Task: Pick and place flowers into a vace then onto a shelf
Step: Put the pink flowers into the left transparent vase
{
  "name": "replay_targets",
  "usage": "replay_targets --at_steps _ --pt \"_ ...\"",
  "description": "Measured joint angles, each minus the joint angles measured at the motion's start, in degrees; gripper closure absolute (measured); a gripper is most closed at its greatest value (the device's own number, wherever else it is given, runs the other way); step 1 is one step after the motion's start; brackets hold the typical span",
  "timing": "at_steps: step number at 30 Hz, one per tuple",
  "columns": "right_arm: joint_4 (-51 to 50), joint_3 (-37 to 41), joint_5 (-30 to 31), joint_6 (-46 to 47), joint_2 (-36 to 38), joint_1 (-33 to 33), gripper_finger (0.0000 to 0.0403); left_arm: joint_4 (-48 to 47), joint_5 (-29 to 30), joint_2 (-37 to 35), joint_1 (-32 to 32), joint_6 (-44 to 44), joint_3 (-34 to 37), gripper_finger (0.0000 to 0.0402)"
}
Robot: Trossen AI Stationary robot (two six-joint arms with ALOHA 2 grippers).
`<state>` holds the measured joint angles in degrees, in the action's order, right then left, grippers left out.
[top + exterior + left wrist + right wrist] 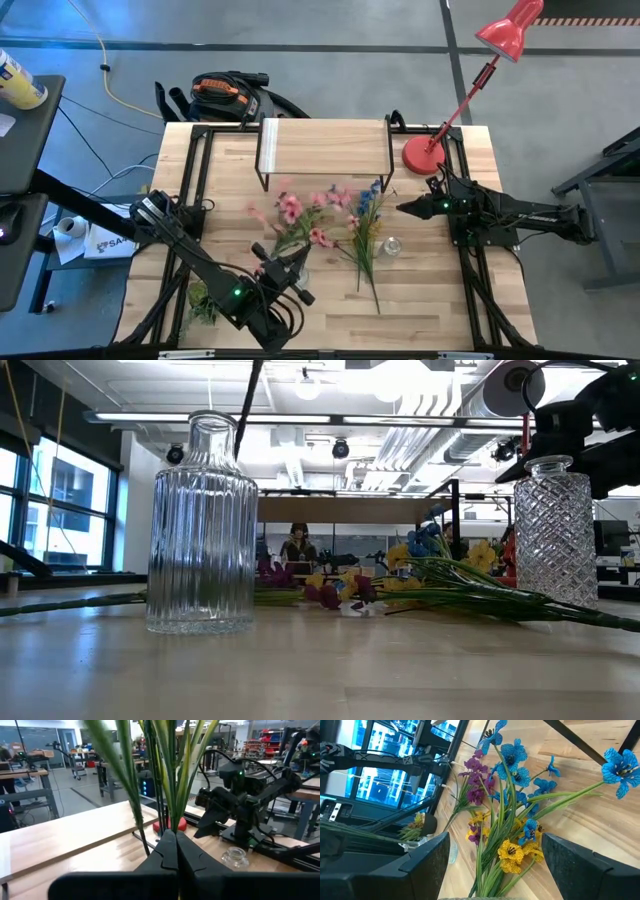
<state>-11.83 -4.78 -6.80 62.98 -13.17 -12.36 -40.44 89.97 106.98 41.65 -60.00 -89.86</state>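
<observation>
The pink flowers (300,215) are held up over the table, their stems upright in my left gripper (288,260), which is shut on them. The purple, blue and yellow flowers (368,225) lie on the table. My right gripper (404,208) hovers open over their blossoms (512,780) and touches nothing. A diamond-cut glass vase (390,245) stands upright by the blue bunch. A ribbed glass vase (200,530) stands nearer the near edge. The shelf (325,148) stands at the far edge. My left gripper (176,847) pinches several green stems (172,812) of the pink bunch between its two shut fingers, near the stems' lower ends. The fingers come from the table's near left side, across the stems.
A red desk lamp (425,155) stands at the table's far right corner, its arm reaching over the edge. A small green plant tuft (200,300) sits near the near left corner. Black frame rails (195,200) run along the table's left and right sides.
</observation>
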Motion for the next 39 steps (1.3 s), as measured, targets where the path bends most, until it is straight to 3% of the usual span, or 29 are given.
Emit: replay_targets --at_steps 18,27,39 --pt "-0.1 0.0 2.8 -0.6 0.0 0.0 0.0098 1.5 0.1 -2.8 0.9 3.2 -0.9 0.0381" --pt "-0.1 0.0 2.8 -1.9 0.0 0.0 0.0098 1.3 0.1 -2.8 0.7 13.2 -6.9 0.0381" --pt "-0.1 0.0 1.0 -1.5 0.0 0.0 0.0098 2.2 0.0 -2.8 1.3 13.3 -7.7 0.0381"
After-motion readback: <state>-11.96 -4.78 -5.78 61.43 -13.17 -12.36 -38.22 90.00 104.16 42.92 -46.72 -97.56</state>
